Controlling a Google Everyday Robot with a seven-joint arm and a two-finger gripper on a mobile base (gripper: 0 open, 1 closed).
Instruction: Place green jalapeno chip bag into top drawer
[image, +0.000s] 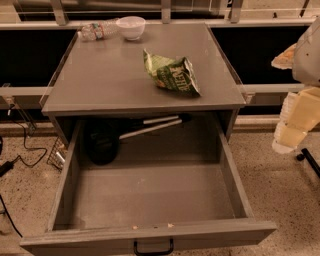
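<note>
— Bearings, please: where does the green jalapeno chip bag (172, 74) lie from the claw (292, 122)?
— Your claw hangs at the right, outside the desk (100, 75) and higher than its top. It is released, not clenched. The bag lies flat on the desk, to the claw's left and somewhat beyond it, well apart.
— Its long axis?
— Diagonal: the far end points away to the left, and the near end slants back toward the claw's side. You have only one arm, so I judge you reach left over the desk's right edge.
— Any writing?
— White letters that look like "KETTLE"; nothing else is legible. The top drawer (150, 200) stands open, left of the claw and below the bag.
</note>
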